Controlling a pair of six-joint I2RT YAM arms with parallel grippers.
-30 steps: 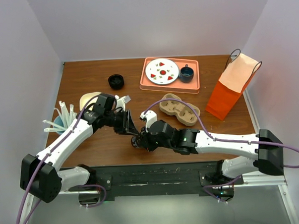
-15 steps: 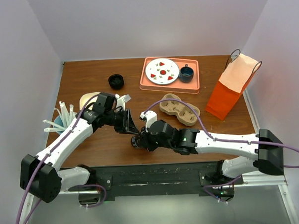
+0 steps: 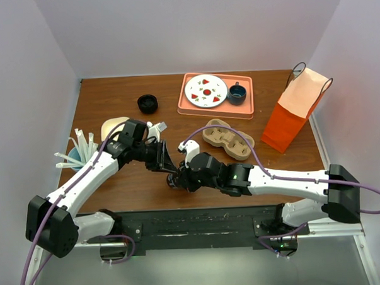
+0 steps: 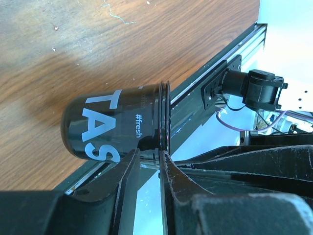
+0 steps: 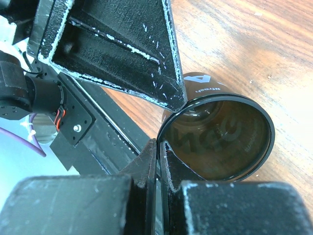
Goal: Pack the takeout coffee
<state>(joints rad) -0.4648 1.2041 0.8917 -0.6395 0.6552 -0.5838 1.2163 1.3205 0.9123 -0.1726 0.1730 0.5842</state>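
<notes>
- Bench (image 3: 125, 95): wooden, carrying everything.
- Orange bag (image 3: 296, 109): upright at the right edge.
- Left fingers (image 4: 146, 169): slightly apart, at the cup's rim.
- Right fingers (image 5: 159, 161): together on the same rim.
- Coffee cup (image 4: 117, 122): on its side, lidless, near the bench's front edge.

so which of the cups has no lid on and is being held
The black plastic cup with white lettering, open-mouthed between both pincers; the small blue mug sits untouched on the tray.

Likely a robotics lab, plain white enclosure walls (image 3: 191, 29), wooden table (image 3: 112, 89), aluminium frame rail (image 3: 200, 233)
</notes>
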